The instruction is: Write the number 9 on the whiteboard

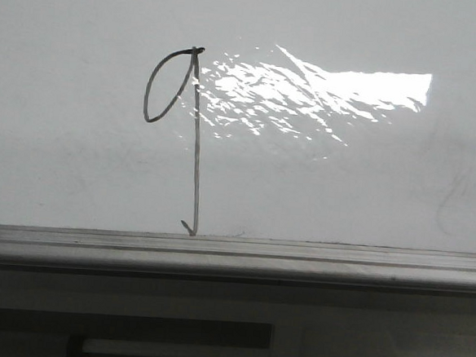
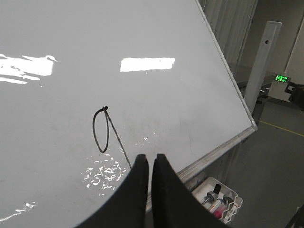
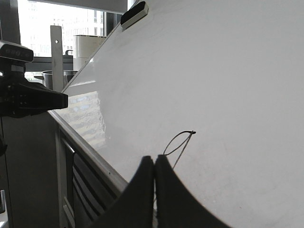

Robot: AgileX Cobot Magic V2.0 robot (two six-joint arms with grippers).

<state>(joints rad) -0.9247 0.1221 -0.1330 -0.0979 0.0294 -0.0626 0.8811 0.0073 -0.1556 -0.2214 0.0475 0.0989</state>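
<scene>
The number 9 [image 1: 193, 143] is drawn in a thin dark line on the whiteboard [image 1: 343, 194]: a narrow oval loop on top, a long straight stem, a tiny hook just above the grey ledge [image 1: 232, 256]. It also shows in the left wrist view [image 2: 101, 130] and in the right wrist view [image 3: 179, 142]. My left gripper [image 2: 151, 157] is shut and empty, back from the whiteboard [image 2: 142, 95] near its lower edge. My right gripper [image 3: 155, 158] is shut and empty, off the whiteboard [image 3: 228, 95]. Neither gripper shows in the front view.
A white tray [image 2: 221, 199] with markers sits below the board's ledge. A black eraser [image 3: 134, 13] sits at the board's far edge. A faint grey smudge [image 1: 453, 202] marks the board at right. A dark arm part [image 3: 23, 95] stands beside the board.
</scene>
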